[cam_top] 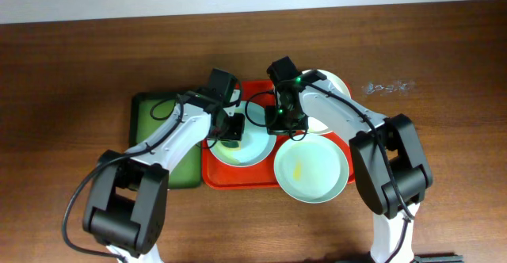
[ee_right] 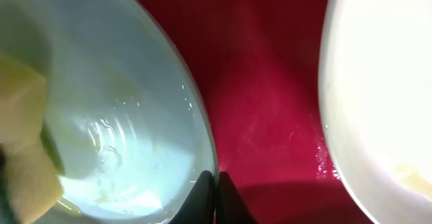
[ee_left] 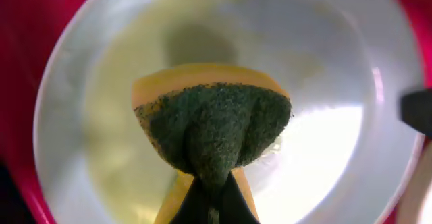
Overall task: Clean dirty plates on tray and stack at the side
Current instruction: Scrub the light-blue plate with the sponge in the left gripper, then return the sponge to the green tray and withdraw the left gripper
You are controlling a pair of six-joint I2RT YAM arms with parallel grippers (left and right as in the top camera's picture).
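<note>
The red tray holds three plates. A pale blue plate lies at its left, a pale blue-green plate with a yellow smear at front right, and a cream-white plate at back right. My left gripper is shut on a yellow-and-green sponge, pressed into the wet left plate. My right gripper is shut on that plate's rim; the sponge shows there too.
A smaller green tray with a dark rim lies against the red tray's left side. Both arms cross over the red tray's back half. Brown tabletop surrounds the trays. A small clear scrap lies at the back right.
</note>
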